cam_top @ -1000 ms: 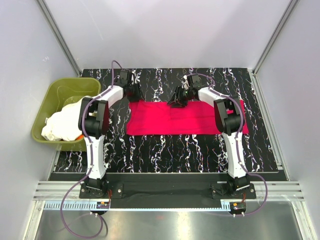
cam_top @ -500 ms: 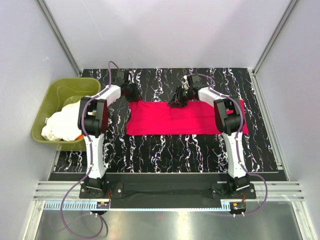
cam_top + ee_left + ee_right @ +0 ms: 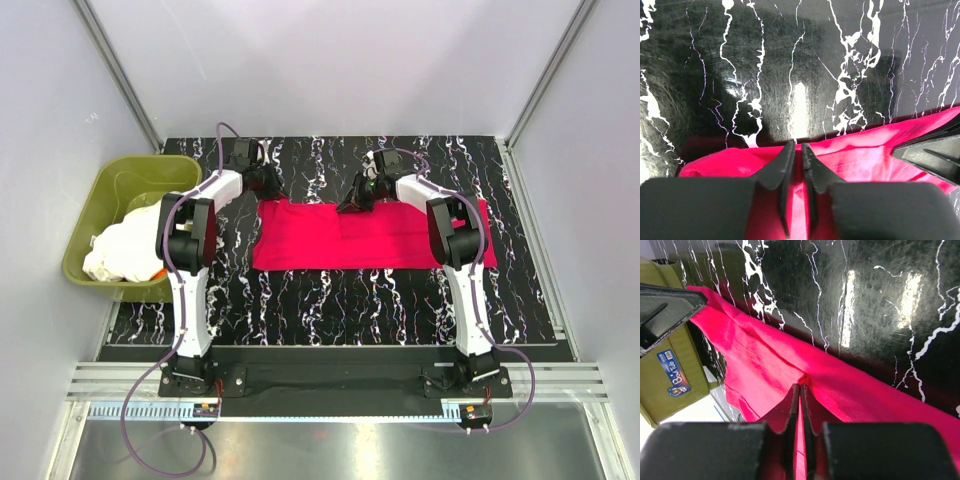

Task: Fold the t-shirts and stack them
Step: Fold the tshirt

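A crimson-red t-shirt (image 3: 350, 235) lies folded as a long flat band across the black marbled table. My left gripper (image 3: 268, 192) sits at its far left corner, shut on the red cloth (image 3: 850, 160), a fold pinched between the fingers. My right gripper (image 3: 352, 203) is at the far edge near the middle, shut on a pinch of the red cloth (image 3: 765, 360). White and cream t-shirts (image 3: 128, 248) lie heaped in the olive-green tub (image 3: 105, 185) at the left.
The tub stands off the table's left edge, beside the left arm. Grey walls close in the table at the back and both sides. The black marbled tabletop (image 3: 400, 300) stretches in front of the red shirt to the arm bases.
Both grippers have closed on the far edge of the red shirt. The arms have hardly moved and the shirt lies as before.
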You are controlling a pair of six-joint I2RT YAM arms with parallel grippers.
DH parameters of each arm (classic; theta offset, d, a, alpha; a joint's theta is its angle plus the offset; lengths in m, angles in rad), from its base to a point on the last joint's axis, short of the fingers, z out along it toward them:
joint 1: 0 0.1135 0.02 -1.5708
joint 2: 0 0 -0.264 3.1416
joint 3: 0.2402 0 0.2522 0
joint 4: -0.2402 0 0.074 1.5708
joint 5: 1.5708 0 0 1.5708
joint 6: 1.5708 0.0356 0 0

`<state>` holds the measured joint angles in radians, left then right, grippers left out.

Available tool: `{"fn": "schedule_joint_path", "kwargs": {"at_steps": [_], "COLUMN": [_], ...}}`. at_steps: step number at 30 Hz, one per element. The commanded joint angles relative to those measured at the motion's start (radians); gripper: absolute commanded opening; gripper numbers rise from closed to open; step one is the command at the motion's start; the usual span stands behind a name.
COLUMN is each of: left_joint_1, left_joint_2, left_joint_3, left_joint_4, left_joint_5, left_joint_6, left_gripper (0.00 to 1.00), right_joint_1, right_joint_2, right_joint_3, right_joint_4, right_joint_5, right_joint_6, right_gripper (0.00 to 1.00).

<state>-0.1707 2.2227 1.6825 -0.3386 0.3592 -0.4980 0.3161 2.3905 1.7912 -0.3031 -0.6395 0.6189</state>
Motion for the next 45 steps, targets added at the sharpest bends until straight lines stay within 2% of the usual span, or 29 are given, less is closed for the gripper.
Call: {"fn": "schedule_joint_path", "kwargs": {"at_steps": [1, 4, 8, 14, 24, 29, 35, 45], "left_joint_1": [0.002, 0.002, 0.002, 0.002, 0.007, 0.007, 0.007, -0.001], "left_joint_2": [-0.029, -0.038, -0.054, -0.061, -0.081, -0.208, -0.248, -0.368], "left_joint_3": [0.006, 0.006, 0.000, 0.003, -0.001, -0.124, -0.162, -0.320], "left_joint_4": [0.041, 0.041, 0.046, 0.049, 0.029, 0.136, 0.139, 0.165], "left_joint_5": [0.005, 0.001, -0.005, -0.019, -0.043, -0.083, -0.066, -0.046], "left_joint_6": [0.001, 0.001, -0.005, -0.008, -0.013, -0.014, -0.005, -0.030], "left_gripper": [0.10, 0.05, 0.00, 0.00, 0.00, 0.00, 0.00, 0.00], "right_joint_1": [0.008, 0.008, 0.009, 0.008, 0.006, 0.008, 0.006, 0.005], "right_joint_2": [-0.031, -0.062, -0.108, -0.148, -0.119, -0.093, -0.082, -0.114], "right_joint_3": [0.042, 0.037, 0.025, -0.012, 0.017, 0.039, 0.028, -0.004], "right_joint_4": [0.018, 0.009, -0.001, 0.007, -0.036, -0.051, -0.059, -0.070], "right_joint_5": [0.015, 0.035, 0.052, 0.069, 0.052, 0.046, 0.047, 0.040], "right_joint_6": [-0.002, -0.010, -0.024, -0.045, -0.074, -0.071, -0.073, -0.071], "right_gripper": [0.07, 0.00, 0.00, 0.00, 0.00, 0.00, 0.00, 0.00]}}
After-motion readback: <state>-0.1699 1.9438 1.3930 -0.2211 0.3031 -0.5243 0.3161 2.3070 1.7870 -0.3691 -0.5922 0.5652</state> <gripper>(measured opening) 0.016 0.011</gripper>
